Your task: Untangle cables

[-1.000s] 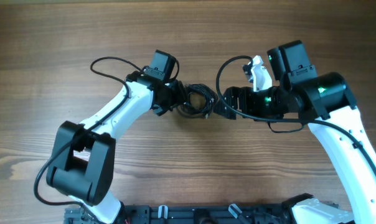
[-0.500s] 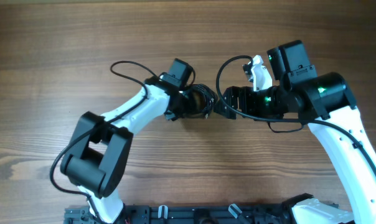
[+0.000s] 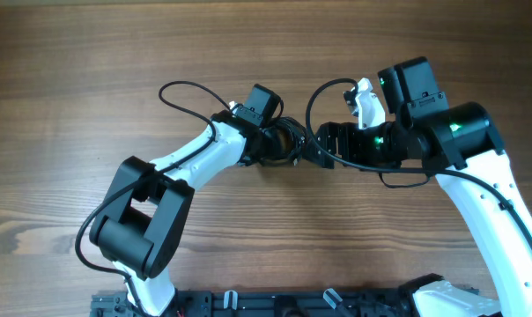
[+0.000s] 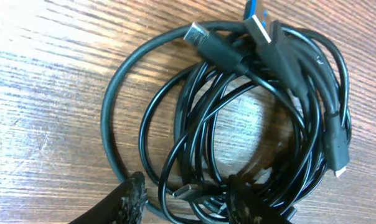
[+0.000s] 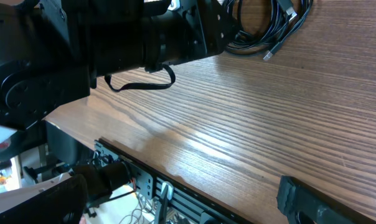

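The cables point(image 3: 290, 141) are a small coil of thin black cords at the table's middle, between my two grippers. In the left wrist view the coil point(image 4: 250, 112) lies flat on the wood, with several small plug ends showing. My left gripper point(image 4: 188, 202) is open, and its two fingertips straddle the coil's near strands. In the overhead view the left gripper point(image 3: 273, 146) sits on the coil's left side. My right gripper point(image 3: 323, 146) is just right of the coil, open and empty point(image 5: 194, 186). The coil point(image 5: 269, 28) lies beyond it, by the left arm.
The left arm's thick black wiring loops out to the back left point(image 3: 182, 92), and the right arm's wiring arcs above the coil point(image 3: 312, 101). A black rail point(image 5: 175, 186) runs along the table's front edge. The wood table point(image 3: 72, 53) stretches around both arms.
My left arm has swung right and its gripper has come onto the coil's left side. The right arm has not moved.
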Robot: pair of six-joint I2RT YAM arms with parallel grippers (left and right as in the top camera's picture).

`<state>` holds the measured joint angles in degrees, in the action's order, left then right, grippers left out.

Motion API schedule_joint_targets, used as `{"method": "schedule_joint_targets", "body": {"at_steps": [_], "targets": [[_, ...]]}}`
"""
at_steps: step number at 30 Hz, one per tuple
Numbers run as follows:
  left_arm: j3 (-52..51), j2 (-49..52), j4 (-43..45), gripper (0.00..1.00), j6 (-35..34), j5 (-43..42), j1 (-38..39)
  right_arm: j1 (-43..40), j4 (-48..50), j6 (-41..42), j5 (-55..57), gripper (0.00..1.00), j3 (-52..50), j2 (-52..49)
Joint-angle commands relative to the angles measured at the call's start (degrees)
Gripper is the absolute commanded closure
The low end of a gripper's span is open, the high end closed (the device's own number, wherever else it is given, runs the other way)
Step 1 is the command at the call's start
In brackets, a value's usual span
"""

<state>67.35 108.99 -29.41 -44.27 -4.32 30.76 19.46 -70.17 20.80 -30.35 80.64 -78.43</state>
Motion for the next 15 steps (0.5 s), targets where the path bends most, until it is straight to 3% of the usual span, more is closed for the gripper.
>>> {"method": "schedule_joint_targets", "body": {"at_steps": [1,2,3,4,7,12,15], "targets": [[0.09,2.58,0.59,0.66,-0.15,1.01,0.0,0.2,0.24,0.35,0.81,0.0,-0.52,-0.11],[0.09,3.15,0.5,0.73,-0.13,0.98,0.0,0.2,0.24,0.35,0.83,0.0,-0.52,-0.11],[0.11,3.32,0.09,0.94,-0.07,1.01,0.0,0.2,0.24,0.33,0.85,0.0,-0.52,-0.11],[0.13,3.06,0.11,0.96,0.09,0.98,-0.02,0.2,0.24,0.33,0.85,0.0,-0.52,-0.11],[0.17,0.24,-0.39,0.96,0.13,0.7,-0.46,0.2,0.26,0.39,1.44,0.0,-0.52,-0.11],[0.28,-18.38,-0.57,0.96,0.5,-6.19,-0.66,0.2,1.64,0.72,2.93,0.0,-0.52,-0.11],[0.28,-27.67,-0.63,0.96,0.5,-6.58,-0.66,0.2,2.1,8.81,10.38,0.0,-0.52,-0.11]]}}
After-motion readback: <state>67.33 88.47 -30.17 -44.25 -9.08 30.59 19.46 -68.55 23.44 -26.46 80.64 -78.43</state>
